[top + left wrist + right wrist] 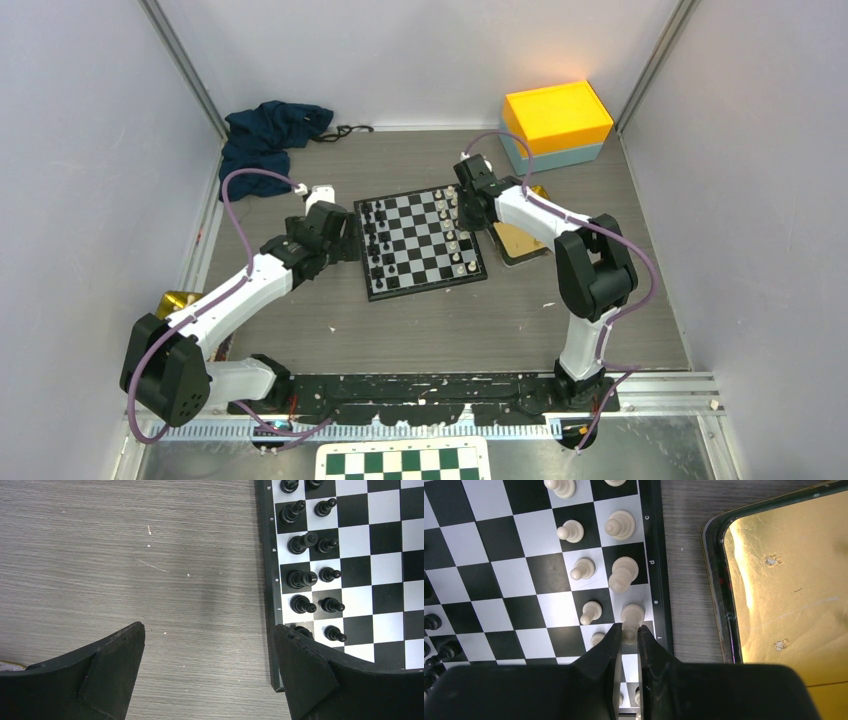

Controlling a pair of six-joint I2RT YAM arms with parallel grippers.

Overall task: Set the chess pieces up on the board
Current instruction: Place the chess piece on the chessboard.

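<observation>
**Board nearly set, one cream piece in hand**

We see the board (425,240) on the surface (320,325). Our left pincer (207,628) hangs spread just left of it, and our right pincer (628,634) is over its right edge. Black chess pieces (301,578) line its left edge, cream chess pieces (622,573) its right. The right pincer pinches one cream piece (632,615) on that edge row. Little seems left.

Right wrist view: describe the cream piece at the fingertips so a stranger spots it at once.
Find the board's edge beside the gold tray. In the cream row nearest that edge, it is the piece pinched between the right hand's fingers; its neighbours stand free.
</observation>
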